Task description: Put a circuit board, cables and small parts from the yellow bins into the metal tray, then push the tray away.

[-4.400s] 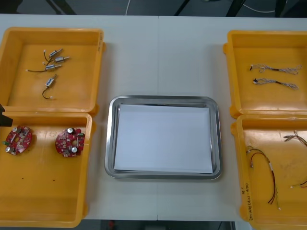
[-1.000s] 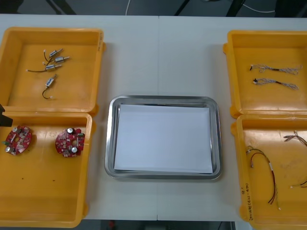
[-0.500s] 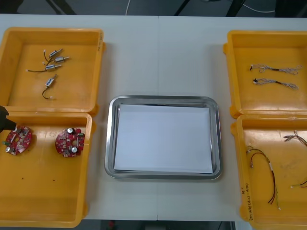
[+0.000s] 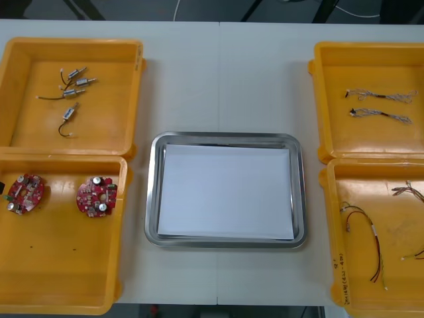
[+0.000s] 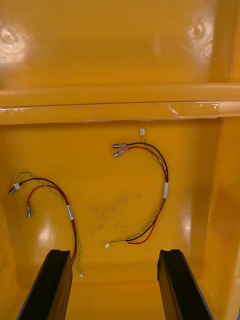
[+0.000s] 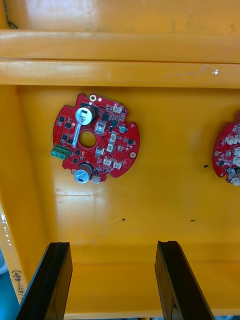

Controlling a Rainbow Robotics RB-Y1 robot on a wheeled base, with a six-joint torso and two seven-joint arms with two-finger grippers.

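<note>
Light table, centre seam; dark floor beyond

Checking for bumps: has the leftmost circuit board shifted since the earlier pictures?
No. The leftmost circuit board lies just as close to the yellow bin's far wall as before.

Two matte black, flat, slab-like fingers on the left gripper, square-cut at the tips, lighter along the inner edges; same plain black pair on the right gripper, dully sheened.
</note>
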